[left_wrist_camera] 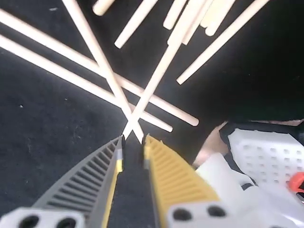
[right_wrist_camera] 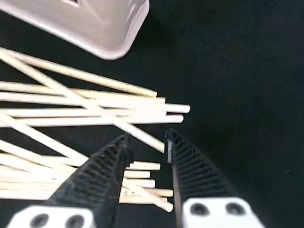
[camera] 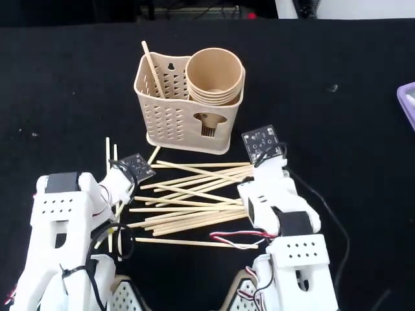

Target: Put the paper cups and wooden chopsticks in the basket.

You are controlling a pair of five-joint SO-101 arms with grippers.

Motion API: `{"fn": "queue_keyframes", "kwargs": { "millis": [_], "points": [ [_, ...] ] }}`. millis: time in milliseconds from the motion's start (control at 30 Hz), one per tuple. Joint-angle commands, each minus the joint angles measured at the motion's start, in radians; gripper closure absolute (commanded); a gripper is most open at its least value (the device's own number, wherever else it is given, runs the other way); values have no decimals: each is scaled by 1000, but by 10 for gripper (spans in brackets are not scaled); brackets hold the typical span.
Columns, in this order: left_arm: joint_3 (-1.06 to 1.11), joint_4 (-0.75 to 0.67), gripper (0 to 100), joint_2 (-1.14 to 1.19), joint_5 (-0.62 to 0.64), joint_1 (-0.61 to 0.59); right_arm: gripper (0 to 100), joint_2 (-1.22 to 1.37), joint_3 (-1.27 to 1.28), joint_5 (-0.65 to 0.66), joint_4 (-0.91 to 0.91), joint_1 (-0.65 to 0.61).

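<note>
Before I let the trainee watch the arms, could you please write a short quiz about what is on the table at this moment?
1. True or false: the cups sit stacked inside the basket.
2. How many chopsticks stand in the basket? A) none B) one C) five
3. Fill the gap: above the loose chopsticks on the table, the right gripper is ____ (open or shut).

Key: 1 true; 2 B; 3 open.
</note>
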Motion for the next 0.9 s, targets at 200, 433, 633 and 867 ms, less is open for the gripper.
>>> {"fn": "queue_keyframes", "kwargs": {
  "millis": [200, 433, 633, 867],
  "points": [
    [-19, 6, 820, -9, 0, 171, 874, -25, -7, 8, -21, 17],
    [94, -265, 733, -2, 94, 226, 874, -25, -7, 9, -21, 17],
    [171, -411, 733, -2, 107, 225, 874, -25, -7, 11, -21, 17],
    [188, -411, 733, 0, 103, 228, 874, -25, -5, 11, -21, 17]
  ]
}}
